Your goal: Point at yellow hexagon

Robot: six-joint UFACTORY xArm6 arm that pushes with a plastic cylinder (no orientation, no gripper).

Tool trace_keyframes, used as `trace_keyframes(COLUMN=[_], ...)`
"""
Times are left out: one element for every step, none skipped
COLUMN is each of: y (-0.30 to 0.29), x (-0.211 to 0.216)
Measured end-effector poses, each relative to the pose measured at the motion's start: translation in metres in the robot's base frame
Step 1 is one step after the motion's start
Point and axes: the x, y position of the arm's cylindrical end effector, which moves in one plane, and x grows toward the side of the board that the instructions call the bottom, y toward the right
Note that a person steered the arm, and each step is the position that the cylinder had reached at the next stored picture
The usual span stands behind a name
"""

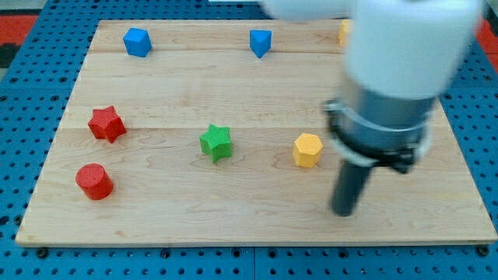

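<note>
The yellow hexagon (307, 149) lies on the wooden board (249, 218), right of its middle. My tip (343, 211) moves low over the board below and to the right of the hexagon, a short gap away and not touching it. The arm's large white and grey body above the rod hides the board's upper right part.
A green star (216, 142) lies left of the hexagon. A red star (106, 124) and a red cylinder (94, 181) lie at the view's left. A blue cube (137, 42) and a blue triangular block (261, 42) sit near the top edge. A yellow block (343, 31) is partly hidden by the arm.
</note>
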Motion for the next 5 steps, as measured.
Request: trace_keyframes(y=[0.015, -0.013, -0.040, -0.081, -0.096], x=[-0.068, -0.105, -0.089, -0.061, -0.059])
